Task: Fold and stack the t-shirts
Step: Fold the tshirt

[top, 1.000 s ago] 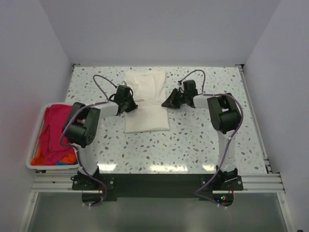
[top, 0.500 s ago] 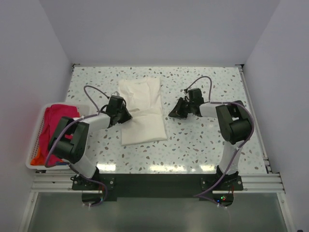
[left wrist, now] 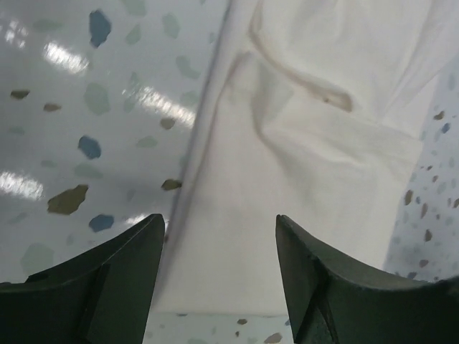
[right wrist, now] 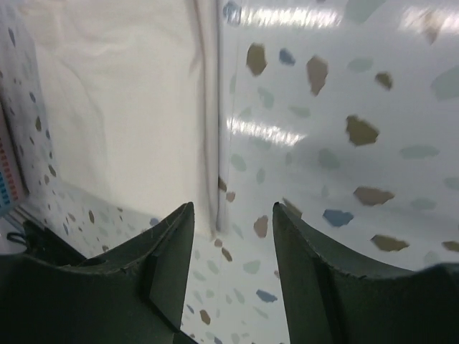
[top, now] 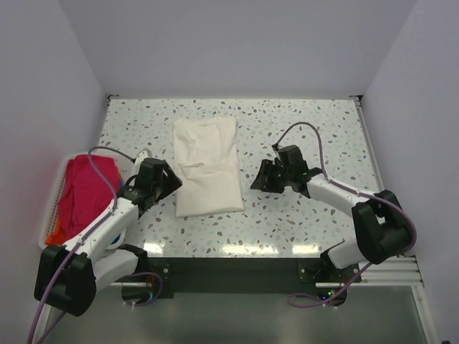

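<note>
**Both grippers open beside the folded white shirt**

The left gripper point(top: 169, 185) has its jaws spread wide and holds nothing. In its wrist view the two dark fingers point(left wrist: 107, 279) frame the white shirt's point(top: 206, 166) left edge, low over it; whether a tip touches the cloth I cannot tell. The right gripper point(top: 254, 182) also has its jaws apart and empty. It sits just off the shirt's right edge, over bare table point(top: 308, 129), with the folded hem ahead of its fingers point(right wrist: 315, 272).

The white shirt lies folded in a long rectangle between the two grippers, lightly creased, with no print showing. At the table's left edge stands a white basket point(top: 49, 215). It holds a crumpled magenta shirt point(top: 82, 193), with an orange shirt point(top: 56, 235) at its near corner.

The table is a pale speckled terrazzo with glare streaks near the arm bases. Plain pale walls point(top: 229, 43) enclose it on three sides.
</note>
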